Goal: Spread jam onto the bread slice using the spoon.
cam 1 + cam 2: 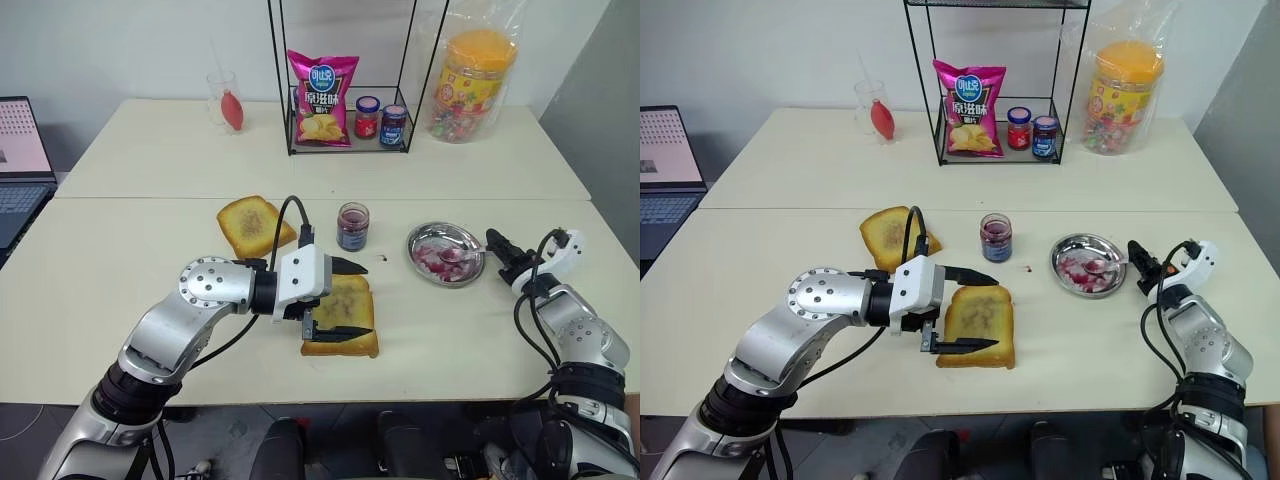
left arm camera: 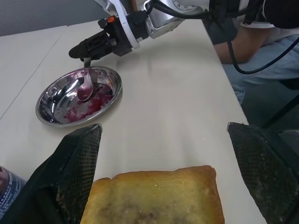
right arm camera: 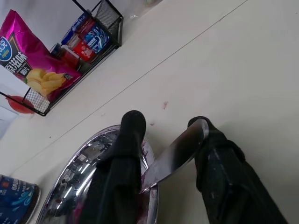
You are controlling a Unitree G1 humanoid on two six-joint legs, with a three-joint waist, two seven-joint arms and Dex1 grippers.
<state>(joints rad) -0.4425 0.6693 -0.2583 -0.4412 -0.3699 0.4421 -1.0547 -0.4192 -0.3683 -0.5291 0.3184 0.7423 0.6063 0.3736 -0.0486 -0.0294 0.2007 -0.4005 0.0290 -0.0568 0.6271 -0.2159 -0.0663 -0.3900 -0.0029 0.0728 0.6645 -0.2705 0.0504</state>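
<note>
The bread slice (image 1: 347, 312), golden crust with a darker centre, lies near the table's front edge. My left gripper (image 1: 350, 299) is open, one finger on each side of the slice and well above it. The silver spoon (image 2: 85, 90) rests with its purple-stained bowl in a round metal dish (image 1: 418, 239) smeared with jam (image 2: 91, 105). My right gripper (image 3: 167, 120) reaches over the dish's right rim and is closing on the spoon's flat handle. A small glass jar of jam (image 1: 352, 226) stands between the dish and a second toast.
A paler toast (image 1: 255, 225) lies left of the jar. At the back, a wire rack (image 1: 345, 140) holds a chips bag, a red jar and a blue-lidded jar. A sweets tub (image 1: 475, 85), a glass (image 1: 225, 100) and a laptop (image 1: 20, 160) stand around.
</note>
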